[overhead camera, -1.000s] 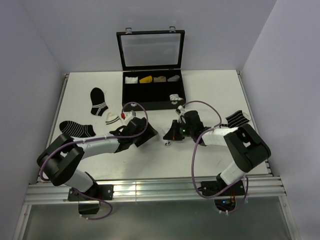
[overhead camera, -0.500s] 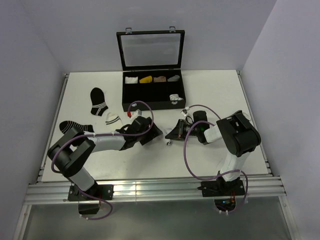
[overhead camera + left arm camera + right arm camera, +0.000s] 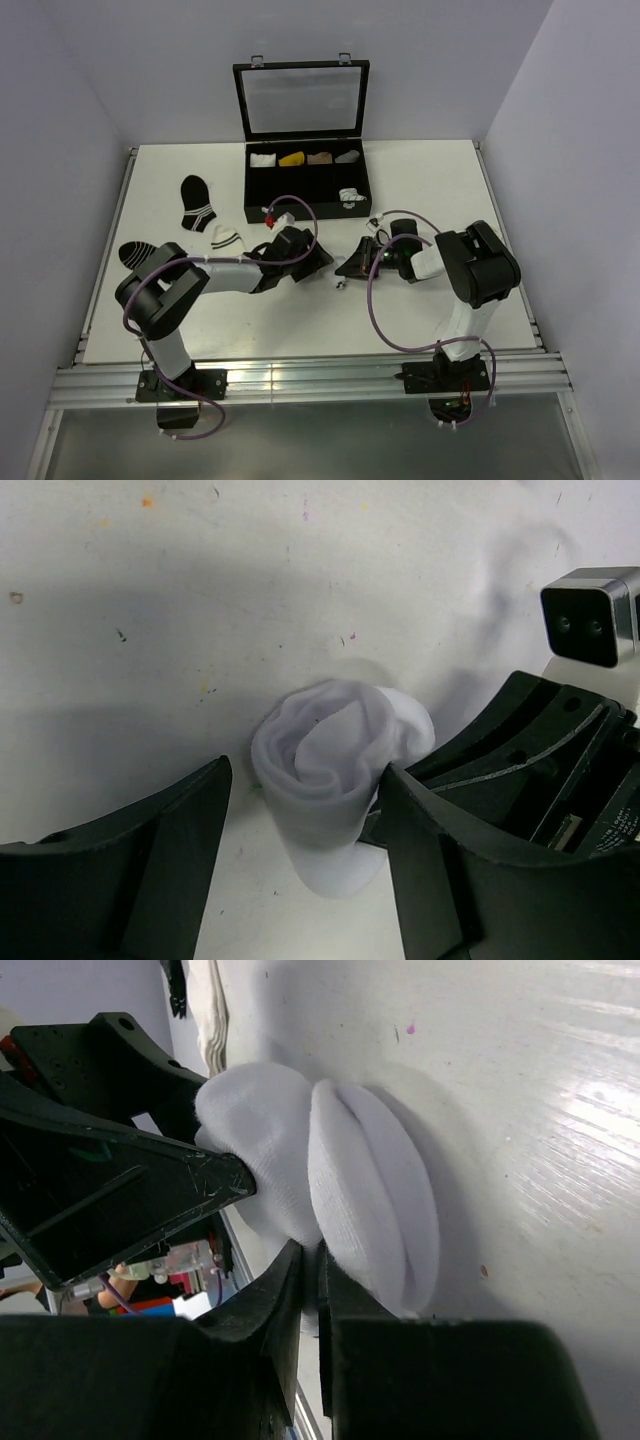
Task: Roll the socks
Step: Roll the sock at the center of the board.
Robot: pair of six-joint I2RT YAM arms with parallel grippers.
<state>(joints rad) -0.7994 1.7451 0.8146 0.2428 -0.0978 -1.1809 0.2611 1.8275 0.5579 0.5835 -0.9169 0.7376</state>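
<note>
Sock roll (image 3: 335,755): lying on the white counter (image 3: 420,320) just in front of the black case (image 3: 325,213), wound into a tight white spiral and caught between the two sets of jaws. Straddled by the left jaws, standing open, one finger apart from the fabric and the other just beside it, gripping nothing yet. Met from the opposite side by the right jaws, almost together with only a thin slit showing, tips at the roll's folded edge; cannot tell whether pinching any cloth. Judged to be at the end of the rolling step, with the bundle formed and about to change grip. Next move probably calls for closing the left jaws squarely across the body of the roll, firmly enough to stop the soft spiral springing loose, and only then easing the right jaws away without dragging the outer fold. By count: one roll between the jaws. Five bundles in the case: a white bundle (image 3: 262,160), a yellow bundle (image 3: 291,158), a tan bundle (image 3: 319,158) and a grey bundle (image 3: 347,157) along the far row, plus a white-and-black bundle (image 3: 349,195) at the right end of the near row. Three loose socks on the counter's left: two black socks with white stripes (image 3: 197,203) (image 3: 133,252) and one cream sock (image 3: 226,238) with a dark band. Two arms: left arm (image 3: 215,272) and right arm (image 3: 470,262).
</note>
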